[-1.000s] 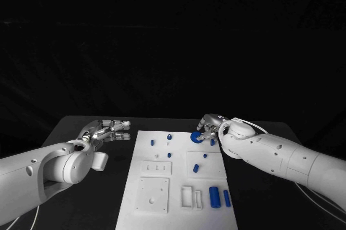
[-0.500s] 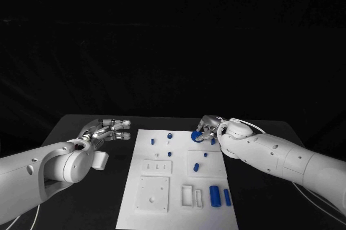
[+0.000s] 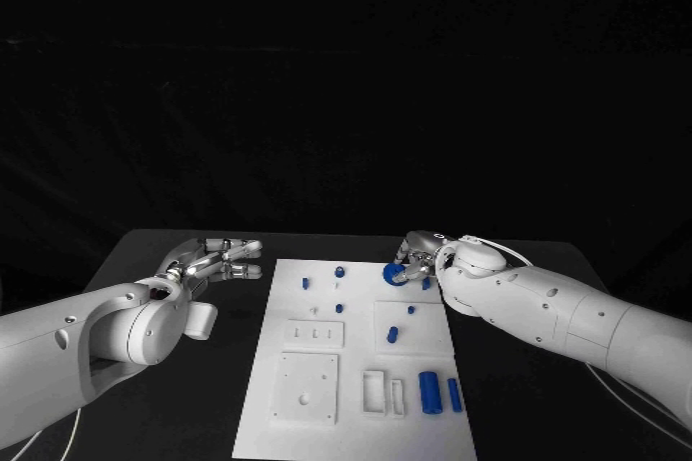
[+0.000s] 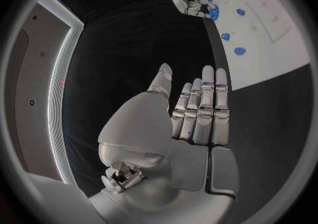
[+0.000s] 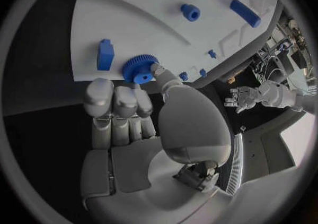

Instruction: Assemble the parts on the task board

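Nearest the robot, the white board (image 3: 356,381) lies in the middle of the black worktop (image 3: 173,401), its long side running away from the robot. Near its close edge on the right, two blue bars (image 3: 428,393) lie side by side, next to small white frames. Farther up, a short blue peg (image 3: 392,334) rests on a raised square panel, and several small blue pegs (image 3: 339,309) stand toward the far end.

The left arm comes in low over the worktop, to the left of the board. The left hand (image 3: 214,260) is flat and spread, fingers straight and close together, thumb out to the side; it holds nothing and hovers beside the board's far left corner without touching it.

The right arm reaches across the board's right edge. The right hand (image 3: 418,257) sits at the far right corner of the board with its fingers curled down. In the right wrist view the thumb and fingers meet on a blue gear (image 5: 139,68), a toothed disc with a raised hub, which it holds at the board's edge. A small blue block (image 5: 105,54) stands on the board just beside the gear.
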Tool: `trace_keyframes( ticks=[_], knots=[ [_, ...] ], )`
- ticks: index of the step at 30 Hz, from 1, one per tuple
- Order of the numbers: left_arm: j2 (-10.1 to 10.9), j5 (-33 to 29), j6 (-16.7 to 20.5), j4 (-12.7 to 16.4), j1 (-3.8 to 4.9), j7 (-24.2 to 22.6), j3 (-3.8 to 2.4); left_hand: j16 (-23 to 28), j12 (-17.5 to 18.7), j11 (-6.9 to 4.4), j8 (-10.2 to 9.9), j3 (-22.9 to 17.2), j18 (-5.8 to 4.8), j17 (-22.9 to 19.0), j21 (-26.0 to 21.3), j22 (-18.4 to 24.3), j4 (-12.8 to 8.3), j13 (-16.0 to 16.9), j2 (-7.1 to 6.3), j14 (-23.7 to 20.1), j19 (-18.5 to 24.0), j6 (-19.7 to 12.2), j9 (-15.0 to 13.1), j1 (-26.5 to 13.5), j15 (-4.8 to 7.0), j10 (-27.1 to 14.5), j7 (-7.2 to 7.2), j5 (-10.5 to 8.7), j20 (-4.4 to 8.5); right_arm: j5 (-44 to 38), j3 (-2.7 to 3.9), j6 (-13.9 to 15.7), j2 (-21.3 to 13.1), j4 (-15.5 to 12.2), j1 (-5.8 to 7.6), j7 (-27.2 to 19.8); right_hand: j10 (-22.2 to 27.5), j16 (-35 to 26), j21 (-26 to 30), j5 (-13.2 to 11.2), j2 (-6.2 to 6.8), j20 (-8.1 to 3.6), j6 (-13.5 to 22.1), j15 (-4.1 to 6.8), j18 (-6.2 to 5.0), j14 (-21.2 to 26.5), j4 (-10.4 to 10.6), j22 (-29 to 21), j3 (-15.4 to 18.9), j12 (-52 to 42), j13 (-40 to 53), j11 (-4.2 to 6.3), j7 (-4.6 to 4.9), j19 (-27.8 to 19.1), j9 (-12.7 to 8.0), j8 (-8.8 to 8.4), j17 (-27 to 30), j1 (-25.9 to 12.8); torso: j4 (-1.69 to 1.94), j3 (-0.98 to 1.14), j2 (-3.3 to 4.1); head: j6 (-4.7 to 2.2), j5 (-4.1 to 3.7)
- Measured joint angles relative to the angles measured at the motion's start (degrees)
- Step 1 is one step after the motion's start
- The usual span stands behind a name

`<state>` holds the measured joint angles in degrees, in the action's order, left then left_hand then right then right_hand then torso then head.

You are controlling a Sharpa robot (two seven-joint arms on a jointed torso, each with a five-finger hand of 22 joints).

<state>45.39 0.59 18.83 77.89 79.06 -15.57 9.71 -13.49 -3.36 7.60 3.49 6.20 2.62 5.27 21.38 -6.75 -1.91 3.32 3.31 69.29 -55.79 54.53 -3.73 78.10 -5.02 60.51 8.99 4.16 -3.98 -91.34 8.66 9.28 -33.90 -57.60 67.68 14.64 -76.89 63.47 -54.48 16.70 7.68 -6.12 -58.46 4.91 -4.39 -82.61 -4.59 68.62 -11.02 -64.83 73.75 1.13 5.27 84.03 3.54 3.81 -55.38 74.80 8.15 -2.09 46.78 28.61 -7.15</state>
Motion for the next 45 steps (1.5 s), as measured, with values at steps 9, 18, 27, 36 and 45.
trace_keyframes(
  ticks=[9, 18, 27, 36, 45],
  knots=[
    [0.00, 0.00, -0.04, -0.04, -0.01, 0.03, 0.01, 0.00, 0.00, 0.00, 0.00, 0.00, 0.00, 0.00, 0.00, 0.00, 0.00, 0.00, 0.00, 0.00, 0.00, 0.00, 0.00, 0.00, 0.00, 0.00, 0.00, 0.00, 0.00, 0.15, 0.05, -0.52, -0.11, -0.09, 0.07, 0.04, 0.00, 0.00, 0.90, 1.82, -0.06, 0.00, -0.70, 0.00, -0.01, 0.00, -0.77, 1.08, -1.29, 0.01, 0.00, 0.00, -0.01, 0.00, -0.06, -0.17, -0.13, -0.52, -0.01, 0.00, -0.01, 0.10, -0.04],
    [0.03, 0.01, -0.05, -0.04, -0.01, 0.07, 0.01, 0.00, 0.00, 0.00, 0.00, 0.00, 0.00, 0.00, 0.00, 0.04, 0.00, 0.00, 0.00, 0.00, 0.00, 0.00, 0.00, 0.00, 0.00, 0.00, 0.00, 0.00, 0.00, 0.24, 0.07, -0.86, -0.26, -0.47, 0.11, 0.13, -0.16, 0.00, 1.62, 9.66, 0.42, 0.00, -1.88, 0.00, 0.00, 0.00, -4.27, 2.41, -7.92, -0.14, 0.19, -0.16, 0.40, 0.00, -0.03, -0.37, -0.32, -2.73, -0.01, -0.01, -0.01, 0.15, -0.03],
    [0.13, 0.02, -0.05, 0.05, -0.01, 0.10, 0.01, 0.00, 0.00, 0.00, 0.00, 0.00, 0.00, 0.00, 0.00, 0.17, 0.00, 0.00, 0.00, 0.00, 0.21, 0.00, 0.00, 0.00, 0.00, 0.00, 0.00, 0.00, -0.21, -0.46, 0.05, -0.80, -0.24, -0.90, 0.06, 0.66, -0.20, 0.00, 2.28, 9.71, -0.15, 0.00, -3.73, 0.00, 0.00, 0.00, -5.45, 3.29, -10.97, -0.39, 0.23, -0.63, 0.08, 0.00, -0.06, -0.64, -0.33, -3.34, 0.01, -0.07, 0.00, 0.24, -0.03],
    [0.18, 0.03, -0.05, 0.11, -0.01, 0.12, 0.02, 0.00, 0.00, 0.00, 0.00, 0.00, 0.00, 0.00, 0.00, 0.17, 0.00, -0.01, 0.00, 0.00, 0.21, 0.00, 0.00, 0.00, 0.00, 0.00, 0.00, 0.00, -0.21, -1.92, -0.10, 0.17, -0.38, -2.90, -0.18, 1.45, -0.31, -0.01, 2.67, 7.93, -0.13, 0.00, -4.40, 0.00, 0.00, 0.00, -4.28, 3.79, -9.81, -0.39, 0.23, -0.73, -0.01, 0.00, -0.03, -0.44, -0.33, -3.78, 0.04, -0.07, 0.03, 0.25, 0.10],
    [0.24, 0.03, -0.03, 0.20, -0.01, 0.12, 0.02, 0.00, 0.00, 0.00, 0.00, 0.00, 0.00, 0.00, 0.00, 0.18, 0.00, -0.01, 0.00, 0.00, 0.21, 0.00, 0.00, 0.00, 0.00, 0.00, 0.00, 0.00, -0.21, -3.90, -0.08, 3.51, -0.71, -7.72, -0.18, 2.07, -0.33, -0.01, 2.99, 7.66, 0.13, 0.00, -4.58, 0.00, 0.00, 0.00, -2.73, 4.42, -8.62, -0.39, 0.24, -0.74, 0.00, 0.00, 0.06, -0.44, -0.40, -3.53, 0.01, -0.04, 0.00, 0.07, 0.40]
  ],
)
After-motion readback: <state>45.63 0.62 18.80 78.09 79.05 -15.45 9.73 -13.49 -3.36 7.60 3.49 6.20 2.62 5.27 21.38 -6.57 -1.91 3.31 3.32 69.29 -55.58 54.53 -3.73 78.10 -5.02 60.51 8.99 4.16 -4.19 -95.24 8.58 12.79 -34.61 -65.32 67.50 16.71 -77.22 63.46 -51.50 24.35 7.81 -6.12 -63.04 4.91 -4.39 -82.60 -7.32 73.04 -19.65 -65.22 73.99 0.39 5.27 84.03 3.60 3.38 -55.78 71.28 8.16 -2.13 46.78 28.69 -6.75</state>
